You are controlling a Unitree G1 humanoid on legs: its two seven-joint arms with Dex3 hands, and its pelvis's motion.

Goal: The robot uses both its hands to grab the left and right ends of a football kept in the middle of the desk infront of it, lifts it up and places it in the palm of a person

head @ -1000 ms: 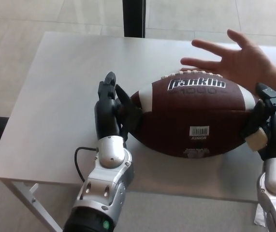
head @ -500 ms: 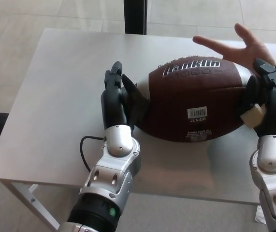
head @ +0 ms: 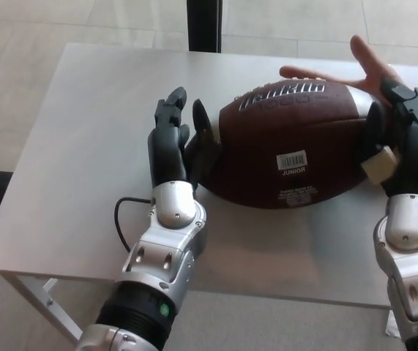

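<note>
Franklin junior football [head: 293, 146] held clear above the grey desk [head: 84, 146], pinched end to end. Left hand [head: 179, 150] pressed to the ball's left tip, fingers clamped against the leather. Right hand [head: 399, 139] clamped on the opposite tip. Person's open palm [head: 366, 66] just behind the ball's right end. Recommended: keep inward pressure equal, carry level, lower fully onto palm, then part both hands together.

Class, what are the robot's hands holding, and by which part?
The football, clamped between the left hand and right hand at its two pointed ends.
</note>
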